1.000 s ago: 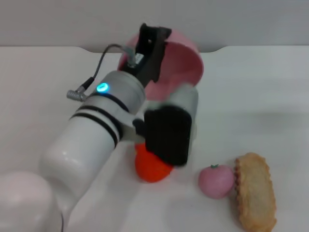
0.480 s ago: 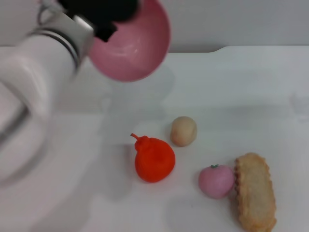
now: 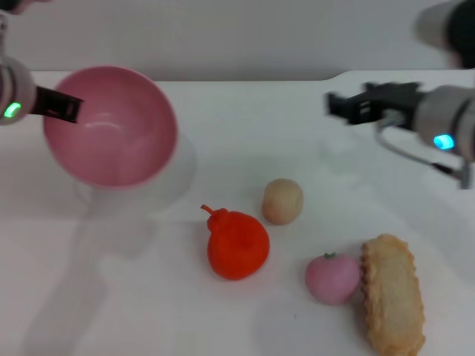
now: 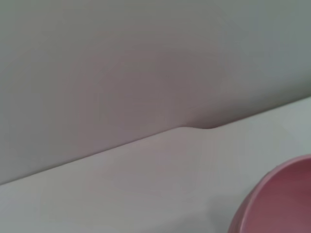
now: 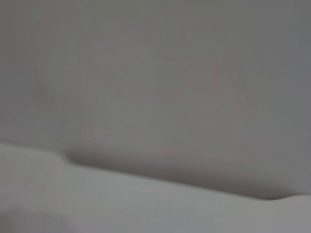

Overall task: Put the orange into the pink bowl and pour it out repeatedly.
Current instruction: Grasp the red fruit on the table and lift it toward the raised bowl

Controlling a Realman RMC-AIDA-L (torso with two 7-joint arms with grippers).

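i have the left gripper [image 3: 63, 107] clamped on the rim of the empty pink bowl [image 3: 111, 130] at my left, the orange [image 3: 236, 245] lies on the table [image 3: 223, 111], so next the right gripper [image 3: 343, 105], whose grip i cannot tell, must fetch it.

No readable text, label, brand, number or sign in any view. Pink bowl [image 3: 111, 126]: plain glossy surface, no print. Orange [image 3: 236, 245]: no sticker or marking. Bench [image 3: 245, 133]: bare white, unmarked. Arm housings: only small lit indicator lights, no lettering legible. Wrist views: blank wall and bench edge, nothing written.
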